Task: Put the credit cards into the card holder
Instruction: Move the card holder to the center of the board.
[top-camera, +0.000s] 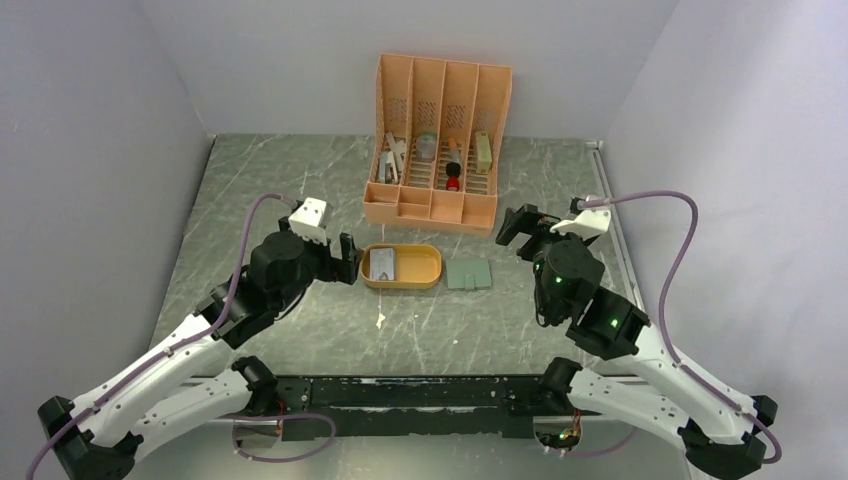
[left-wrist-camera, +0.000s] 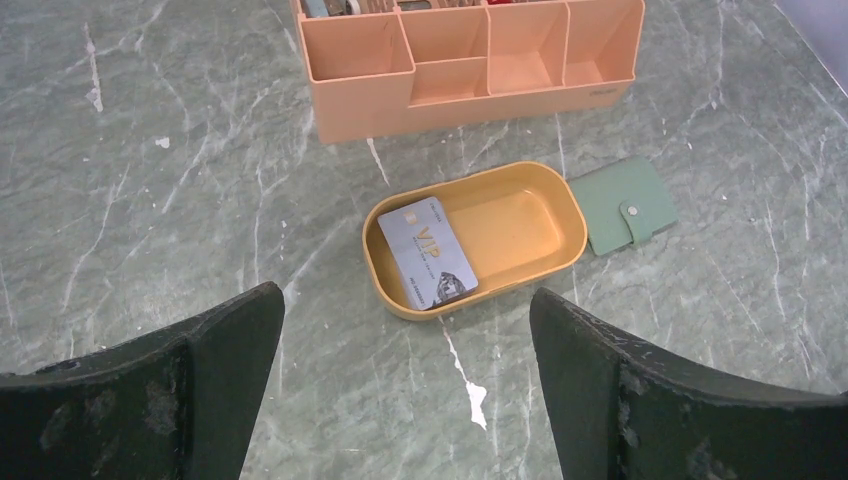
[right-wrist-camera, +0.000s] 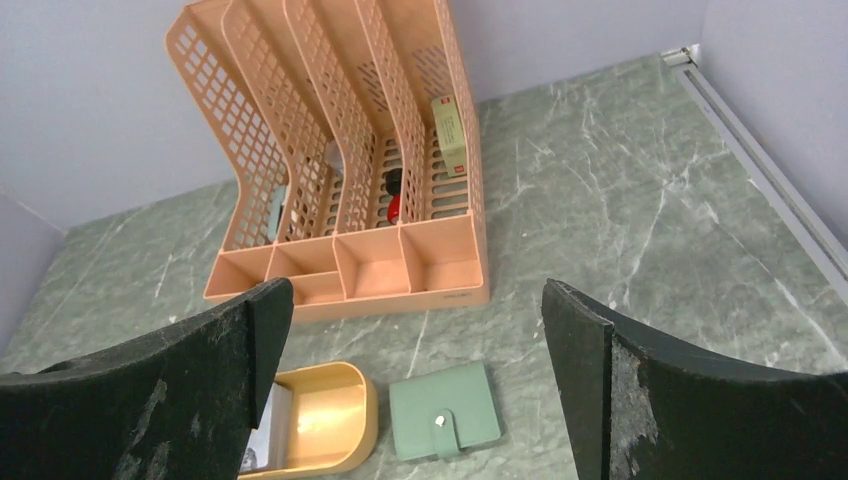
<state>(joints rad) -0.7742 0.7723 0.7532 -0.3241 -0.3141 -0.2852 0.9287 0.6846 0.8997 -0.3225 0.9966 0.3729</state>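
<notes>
Presently both claws stand released, holding nothing. The left claw (left-wrist-camera: 405, 303) has its two dark fingers spread wide and hangs above the marbled green table (left-wrist-camera: 150, 200), touching nothing. Directly ahead of it, seen between its fingers, lies the orange oval tray (left-wrist-camera: 560, 195). A grey credit card (left-wrist-camera: 427, 252) marked VIP lies face up in the end of the tray nearest this claw, tilted against the tray wall. Whether further cards lie beneath it I cannot tell.

The card holder (left-wrist-camera: 627, 205), grey-green, lies flat and closed with its snap tab fastened. It sits just beside the far end of the tray, beyond the left claw and to its right.

The right claw (right-wrist-camera: 417, 295) is likewise spread wide and clear of the table. The card holder lies ahead of and below it, between its fingers; the tray lies further toward its left finger. The tall orange slotted organizer (right-wrist-camera: 350, 280) stands upright beyond both claws, apart from tray and holder.
</notes>
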